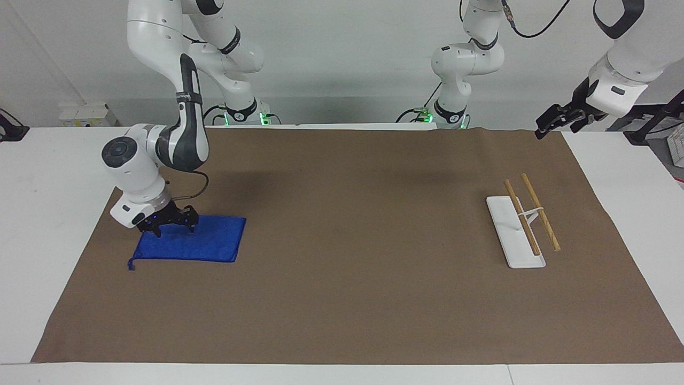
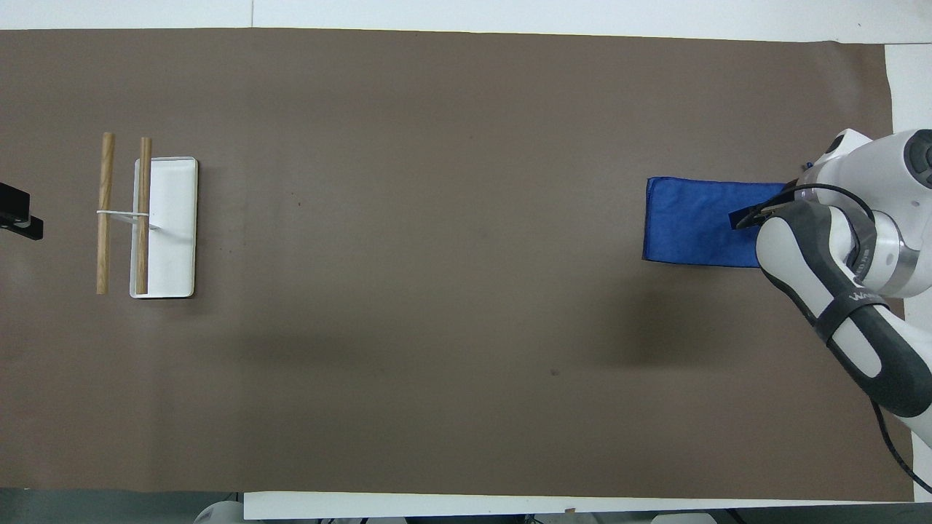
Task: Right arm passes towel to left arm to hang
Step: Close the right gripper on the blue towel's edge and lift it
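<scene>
A long table (image 1: 32,224) is covered by a brown paper mat (image 1: 347,278), with two white robot arms mounted along one edge. A bright blue towel (image 1: 203,243) lies flat on the mat toward the right arm's end of the table, with a short loop string (image 1: 130,264) trailing from the corner farthest from the robots. The right arm (image 1: 179,133) bends down over the towel, and the right gripper (image 1: 166,227), black and claw-like with a small blue light, sits low over the middle of the towel; its fingers (image 1: 155,229) are spread apart and reach down to the cloth without closing on it. In the overhead view the arm's wrist hides one end of the towel (image 2: 692,222). Toward the left arm's end of the table stands a small rack: a white base tray (image 1: 507,227) carrying two parallel wooden bars (image 1: 539,211). The left arm (image 1: 622,64) waits raised, and the left gripper (image 1: 545,126) hangs over the mat's corner nearest the robots; its jaws are wide open.
</scene>
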Controlling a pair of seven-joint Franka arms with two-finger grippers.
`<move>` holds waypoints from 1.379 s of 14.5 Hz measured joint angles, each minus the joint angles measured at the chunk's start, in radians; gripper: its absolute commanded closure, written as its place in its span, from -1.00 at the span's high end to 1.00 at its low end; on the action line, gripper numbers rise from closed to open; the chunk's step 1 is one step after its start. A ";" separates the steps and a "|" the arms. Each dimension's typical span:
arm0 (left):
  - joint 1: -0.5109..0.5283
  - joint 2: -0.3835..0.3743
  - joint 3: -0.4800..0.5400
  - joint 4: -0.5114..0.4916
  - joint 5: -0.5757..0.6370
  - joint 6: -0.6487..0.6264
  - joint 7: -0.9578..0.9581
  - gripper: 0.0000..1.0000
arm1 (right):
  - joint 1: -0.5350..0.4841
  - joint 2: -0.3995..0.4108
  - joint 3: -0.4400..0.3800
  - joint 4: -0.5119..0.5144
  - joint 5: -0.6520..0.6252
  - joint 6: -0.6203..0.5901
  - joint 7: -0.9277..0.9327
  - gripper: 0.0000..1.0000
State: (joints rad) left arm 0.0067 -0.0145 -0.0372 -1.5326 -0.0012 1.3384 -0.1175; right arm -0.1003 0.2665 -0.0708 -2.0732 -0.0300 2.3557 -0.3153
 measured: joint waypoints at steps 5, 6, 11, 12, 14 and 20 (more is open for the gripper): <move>0.000 0.000 0.000 0.000 0.000 0.000 0.000 1.00 | -0.003 0.011 0.000 -0.039 0.030 0.066 -0.028 0.74; 0.000 0.000 0.000 0.000 0.000 0.000 0.000 1.00 | -0.003 0.012 0.000 -0.046 0.030 0.072 -0.028 0.53; 0.000 0.000 0.000 0.000 0.000 0.000 0.000 1.00 | -0.003 0.005 0.003 -0.049 0.031 0.078 -0.053 -1.00; 0.000 0.000 0.000 0.000 0.000 0.000 0.000 1.00 | -0.003 0.003 0.003 -0.049 0.030 0.078 -0.057 -1.00; 0.000 0.000 0.000 0.000 0.000 0.000 0.000 1.00 | -0.003 -0.001 0.009 -0.048 0.035 0.078 -0.060 -1.00; 0.000 0.000 0.000 0.000 0.000 0.000 0.000 1.00 | -0.003 -0.024 0.060 0.069 0.149 -0.200 0.086 -1.00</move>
State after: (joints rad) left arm 0.0067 -0.0145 -0.0372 -1.5326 -0.0012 1.3384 -0.1175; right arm -0.1029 0.2423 -0.0106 -2.0038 0.1193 2.1562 -0.2294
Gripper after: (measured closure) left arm 0.000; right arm 0.960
